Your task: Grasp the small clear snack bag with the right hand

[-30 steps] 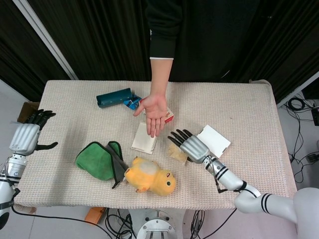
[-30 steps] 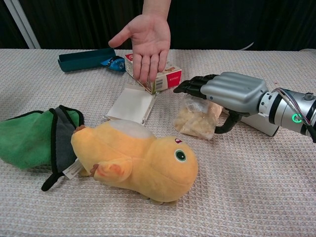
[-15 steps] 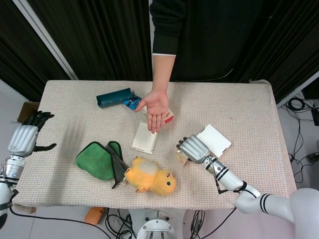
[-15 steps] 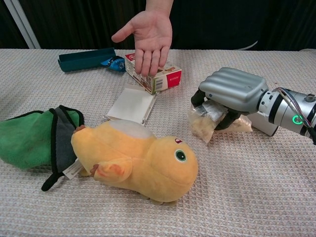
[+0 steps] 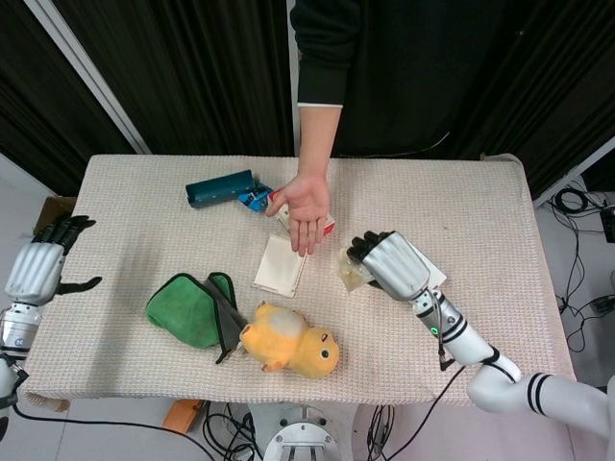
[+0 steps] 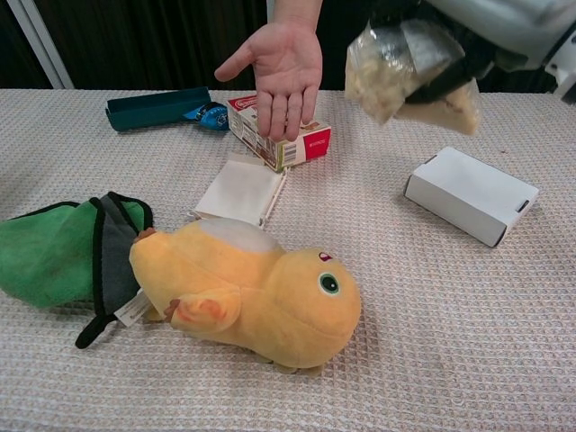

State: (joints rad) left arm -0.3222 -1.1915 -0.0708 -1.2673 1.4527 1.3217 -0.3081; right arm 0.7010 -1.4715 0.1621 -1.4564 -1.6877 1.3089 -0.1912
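My right hand [image 5: 392,264] grips the small clear snack bag [image 5: 350,273] and holds it in the air above the table. In the chest view the bag [image 6: 396,67] of pale crumbly snacks hangs at the top right, with the black fingers and part of the grey back of that hand [image 6: 504,22] showing. A person's open palm [image 5: 306,204] hovers just left of the bag, over a red and white box [image 6: 292,144]. My left hand [image 5: 36,264] is off the table's left edge, fingers apart, holding nothing.
A yellow plush duck [image 5: 288,351] lies at the front, a green and grey cloth [image 5: 192,309] to its left. A white flat packet [image 5: 281,266] lies mid-table, a white box [image 6: 471,194] on the right, a teal box [image 5: 220,187] at the back left.
My right hand closed on the snack bag and lifted it off the table, up and slightly back. The person's palm drew back a little. The left hand shifted slightly left.
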